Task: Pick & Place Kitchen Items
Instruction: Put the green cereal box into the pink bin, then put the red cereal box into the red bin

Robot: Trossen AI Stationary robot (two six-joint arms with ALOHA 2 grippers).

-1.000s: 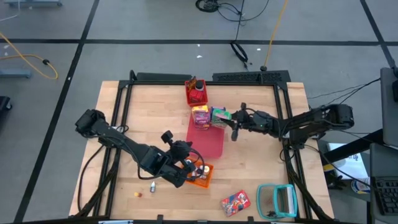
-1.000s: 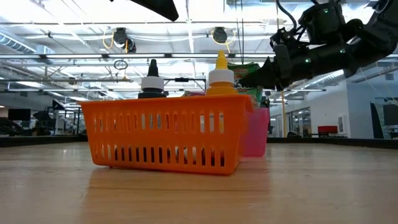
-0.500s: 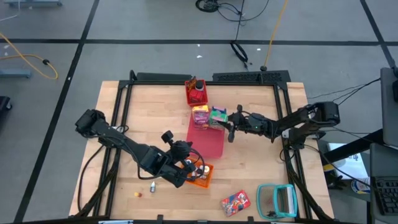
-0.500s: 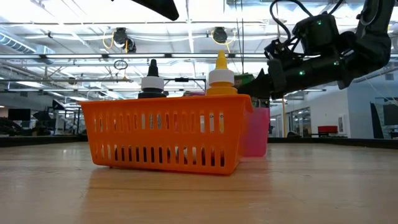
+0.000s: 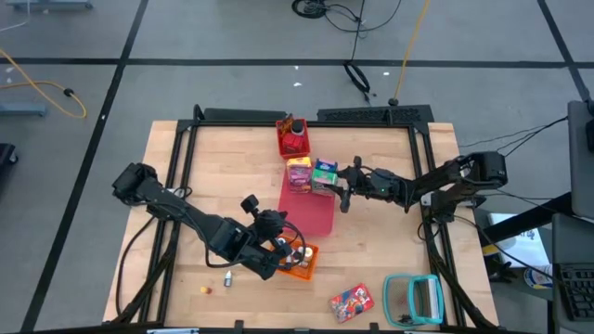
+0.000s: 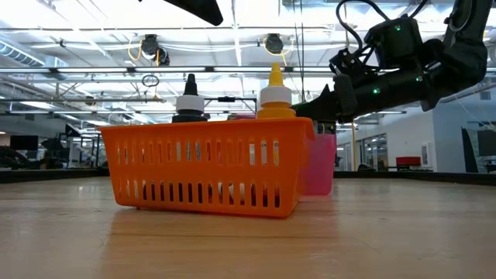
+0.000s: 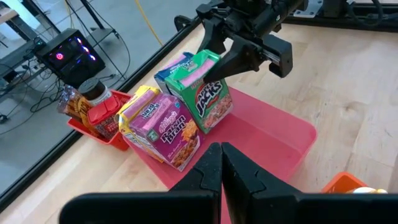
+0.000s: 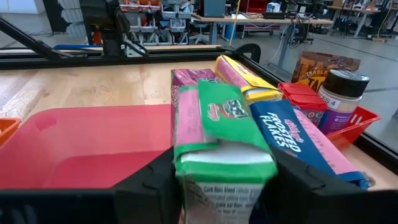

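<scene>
Cereal cartons crowd the middle of the table: the right gripper (image 5: 340, 190) sits just right of centre in the high view, its fingers on either side of the green Apple Jacks carton (image 7: 205, 96). The right wrist view has dark fingers flanking the box, but whether they press or have let go I cannot tell. That carton stands at the back edge of the flat pink-red tray (image 5: 314, 215), tilted, leaning on the blue Frosted Flakes carton (image 8: 292, 138) behind it. Beside them lean the purple Raisin Bran carton (image 7: 171, 130) and a yellow carton (image 7: 134, 109), mostly hidden behind it.

Upper centre, the small red bin (image 5: 293, 141) holds a dark-lidded jar (image 8: 344, 90) and a brown snack packet (image 8: 320, 67), cut off by the cartons.

Lower centre, the left gripper (image 7: 217, 168) hovers over the orange basket (image 6: 205, 174), fingers pressed together, empty. Two bottles poke above the basket rim in the low view, a black-capped one (image 6: 189, 101) and a yellow-capped one (image 6: 273, 97); their bodies are screened by the slats. Bottom right lie a red snack packet (image 5: 352, 301) and the teal-framed object (image 5: 413, 299); the tiny items at bottom left are too small to name.
</scene>
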